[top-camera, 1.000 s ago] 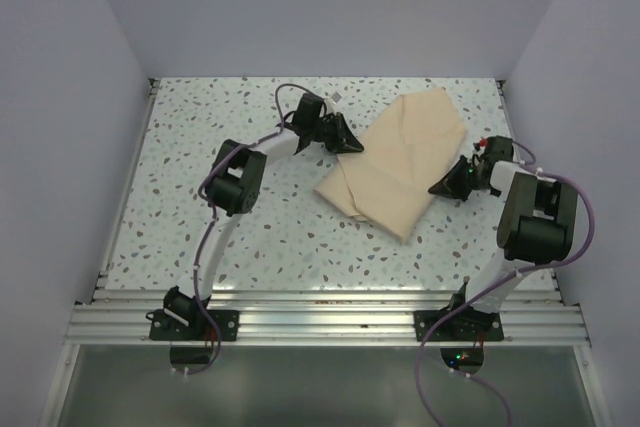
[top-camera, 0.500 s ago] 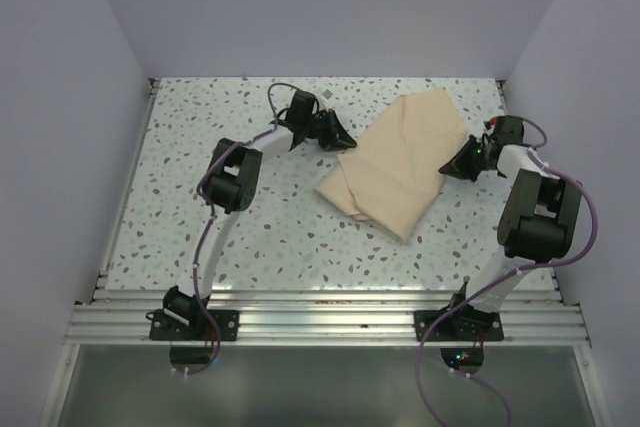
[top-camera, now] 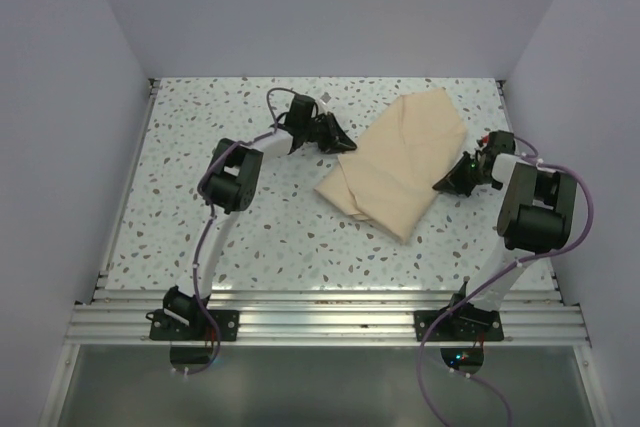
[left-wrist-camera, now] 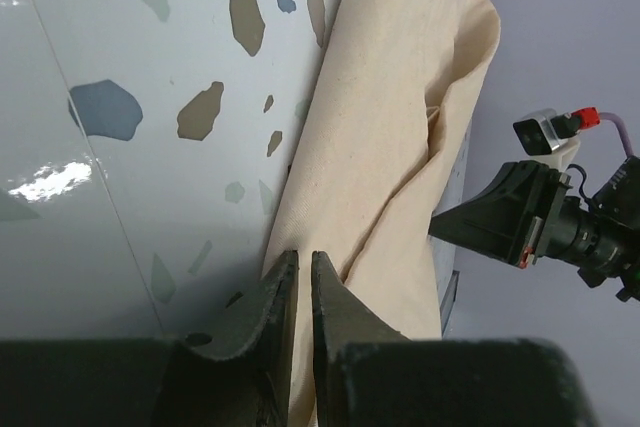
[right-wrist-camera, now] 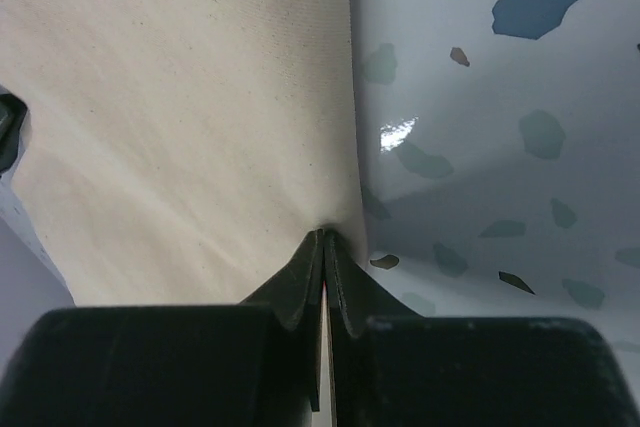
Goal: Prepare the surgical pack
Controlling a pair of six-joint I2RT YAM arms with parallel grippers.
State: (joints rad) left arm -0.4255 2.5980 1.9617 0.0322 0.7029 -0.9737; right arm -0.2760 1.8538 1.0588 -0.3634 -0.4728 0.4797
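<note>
Our right pincer is shut at the right edge of the cloth. Our left pincer, nearly together, meets its left edge; we cannot tell whether it grips. Its long axis runs near-left to far-right across the counter.

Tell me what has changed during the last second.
The right gripper moved away from its base along the right edge of the large plain tan cloth sheet, then came back to where it began; it is shut at that edge. The left gripper drew back slightly to the left. The sheet lies unchanged.
</note>
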